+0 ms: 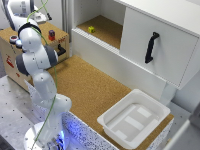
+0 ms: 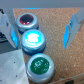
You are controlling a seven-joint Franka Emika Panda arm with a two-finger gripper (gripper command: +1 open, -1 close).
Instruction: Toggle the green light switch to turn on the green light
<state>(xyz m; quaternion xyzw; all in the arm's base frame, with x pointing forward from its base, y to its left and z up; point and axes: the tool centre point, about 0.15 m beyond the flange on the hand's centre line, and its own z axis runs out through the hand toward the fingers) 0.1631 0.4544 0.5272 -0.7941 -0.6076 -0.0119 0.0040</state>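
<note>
Hovered with jaws spread wide near rigid, unlit green light (image 2: 39, 65); probably needed firm press on its cap.

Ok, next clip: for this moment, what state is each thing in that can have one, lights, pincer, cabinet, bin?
green light: unlit
blue light: lit, glowing bright
red light: unlit
pincer: open, fingers either side of the lights, holding nothing
sliding cabinet door: covers the exterior view's right half, leaving the other compartment open
yellow block: sits in the open compartment
white bin: upright, empty
</note>
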